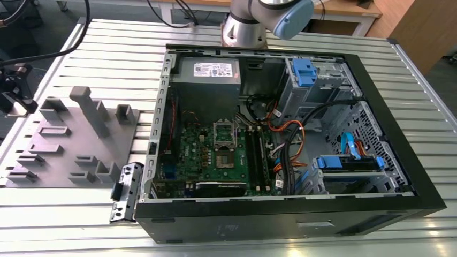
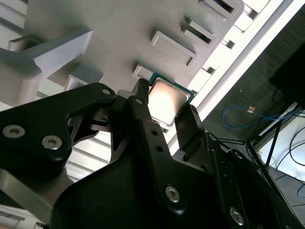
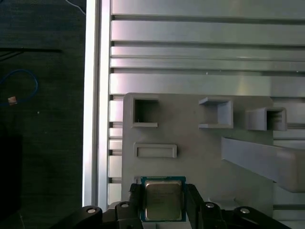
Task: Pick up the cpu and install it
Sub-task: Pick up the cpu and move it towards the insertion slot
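**Q:** Where is the cpu right now?

**A:** It sits between the two fingers (image 3: 194, 204) of my end effector (image 3: 164, 202), over the grey fixture plate (image 3: 205, 152), near the plate's edge and close to the edge of the bench (image 3: 190, 62). Both wrist views show the cpu (image 3: 163, 195) there. The open computer case (image 1: 389, 160) is well apart from it, toward the exterior view's right.

**Q:** Are you gripping it or only straddling it?

**A:** Gripping, as far as I can judge. My fingers are clenched on two opposite edges of the chip, with no gap showing on either side. It is lifted clear of the plate, not resting in its pocket.

**Q:** Why hold it by the edges?

**A:** An edge grip keeps my fingers off the underside and leaves the metal top clear. I think it also keeps the chip level, which matters for a part that has to drop squarely into the socket (image 1: 223, 131) on the motherboard (image 1: 207, 158). The socket's frame looks open.

**Q:** Which way does it face, and where is its long axis?

**A:** It lies flat, silvery lid up toward my wrist and its thin green rim showing all round. It is close to square, so it has no real long axis. Its sides run parallel to the walls of the plate's pockets, and my grip line crosses it from one side to the other.
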Controlling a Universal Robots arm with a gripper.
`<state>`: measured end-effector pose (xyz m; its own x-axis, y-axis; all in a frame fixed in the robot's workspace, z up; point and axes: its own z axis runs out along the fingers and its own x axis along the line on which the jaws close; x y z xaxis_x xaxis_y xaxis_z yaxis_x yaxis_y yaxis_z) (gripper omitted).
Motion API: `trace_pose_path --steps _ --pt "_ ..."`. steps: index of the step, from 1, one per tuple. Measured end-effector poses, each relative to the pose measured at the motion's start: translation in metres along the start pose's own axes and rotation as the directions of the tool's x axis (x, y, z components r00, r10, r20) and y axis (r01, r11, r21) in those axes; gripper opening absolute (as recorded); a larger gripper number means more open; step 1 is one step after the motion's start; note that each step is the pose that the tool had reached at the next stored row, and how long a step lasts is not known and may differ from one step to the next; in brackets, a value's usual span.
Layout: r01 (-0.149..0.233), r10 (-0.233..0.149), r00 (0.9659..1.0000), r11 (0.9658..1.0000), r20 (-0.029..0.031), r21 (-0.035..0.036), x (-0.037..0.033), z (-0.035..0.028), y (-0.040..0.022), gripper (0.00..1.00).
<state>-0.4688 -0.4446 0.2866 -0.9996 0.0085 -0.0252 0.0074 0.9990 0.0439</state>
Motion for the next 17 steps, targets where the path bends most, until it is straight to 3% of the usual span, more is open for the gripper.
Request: trace_pose_path --steps 7,17 --pt "0.0 0.0 1.0 1.0 0.0 -0.0001 -0.0004 -0.0142 0.0006 0.47" --pt "0.0 0.0 1.0 1.0 0.0001 -0.0002 -0.0004 -0.0159 0.0007 0.47"
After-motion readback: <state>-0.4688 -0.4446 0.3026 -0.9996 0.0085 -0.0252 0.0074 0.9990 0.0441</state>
